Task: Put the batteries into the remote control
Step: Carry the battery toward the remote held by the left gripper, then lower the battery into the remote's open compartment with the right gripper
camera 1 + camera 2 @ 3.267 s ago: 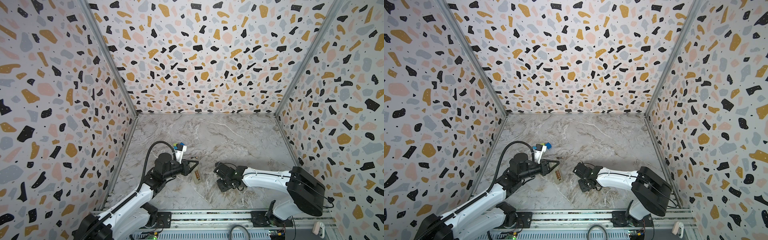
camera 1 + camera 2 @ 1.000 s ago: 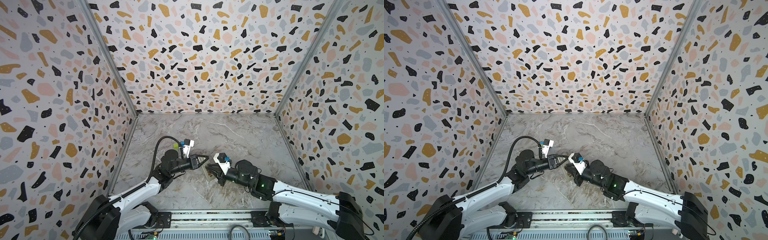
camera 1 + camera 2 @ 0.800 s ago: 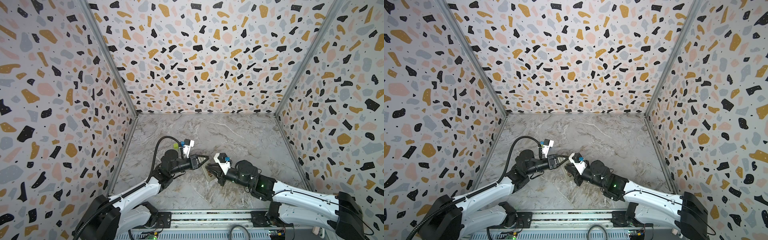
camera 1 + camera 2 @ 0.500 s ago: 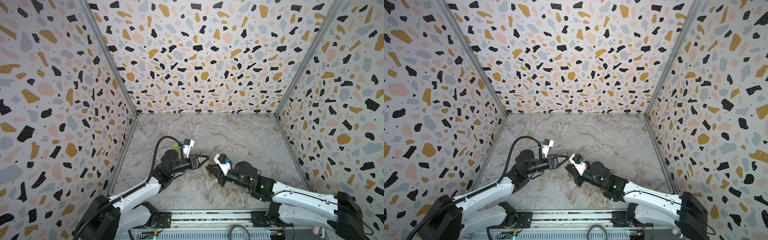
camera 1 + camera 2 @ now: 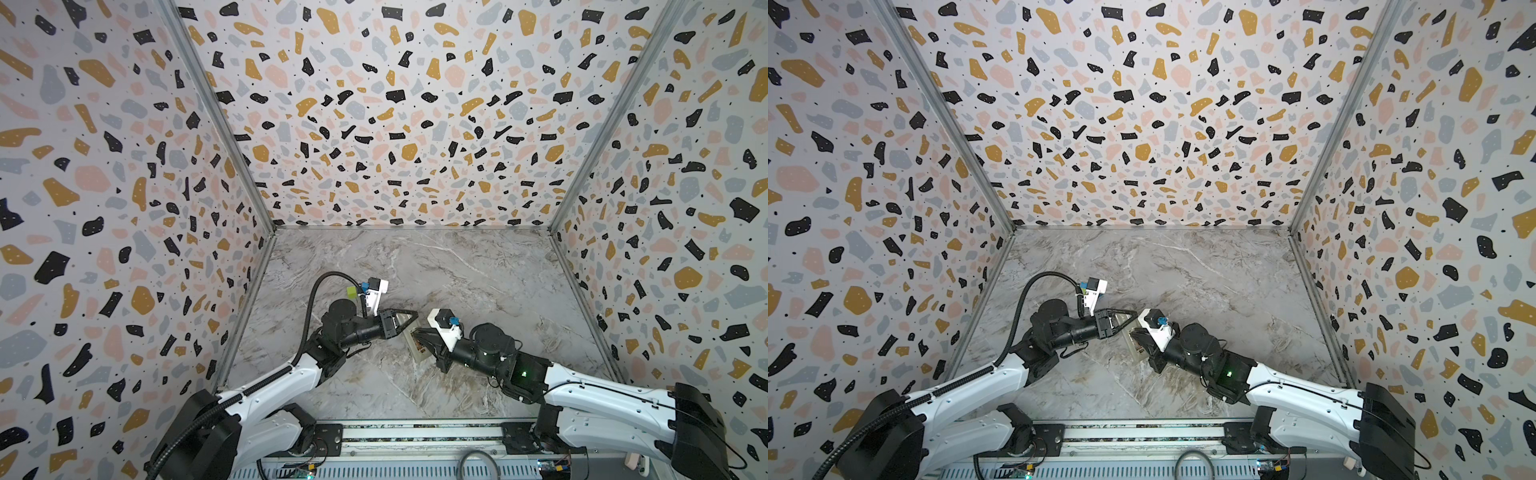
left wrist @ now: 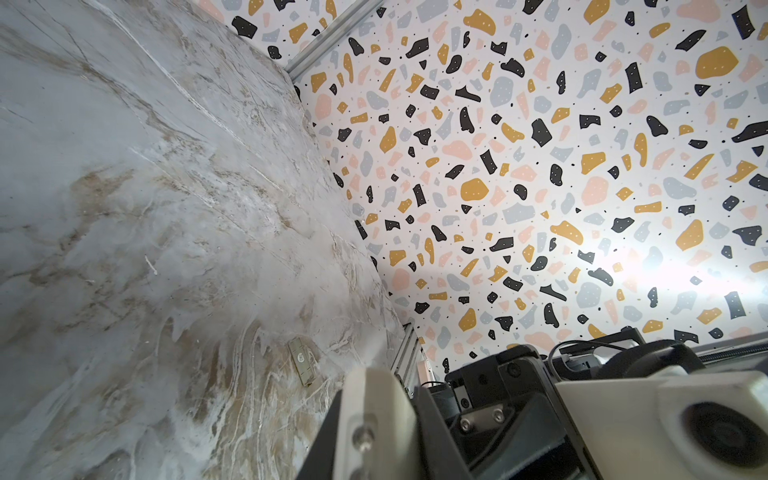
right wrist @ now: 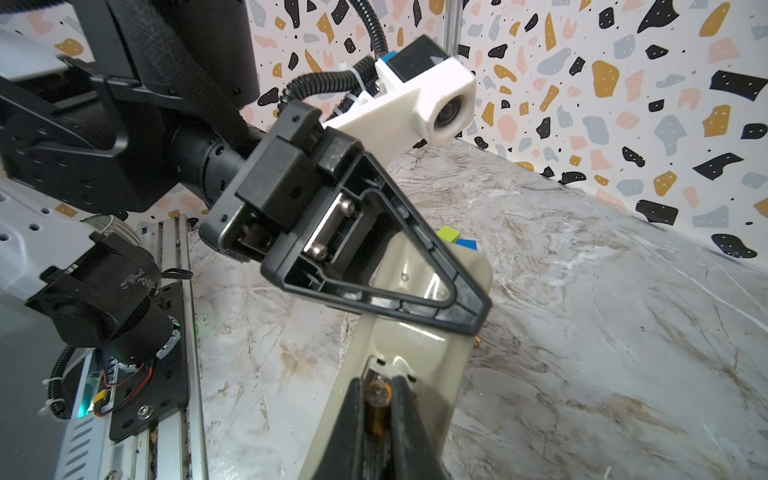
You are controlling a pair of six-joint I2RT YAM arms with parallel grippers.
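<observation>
The right gripper (image 7: 377,380) was clamped on 1 battery (image 7: 376,415) at the remote control (image 7: 409,345): loading was underway, not done.
The battery's metal end sat at the notch in the remote control's near end, and by my reading it was not yet seated. The left gripper (image 7: 473,316) was clamped on the remote control's far end, holding it up off the table (image 7: 582,332) for loading. A green cube (image 7: 448,233) and a blue cube (image 7: 467,244) sat just beyond. Whether the other of the 2 batteries was already in the bay could not be told.
</observation>
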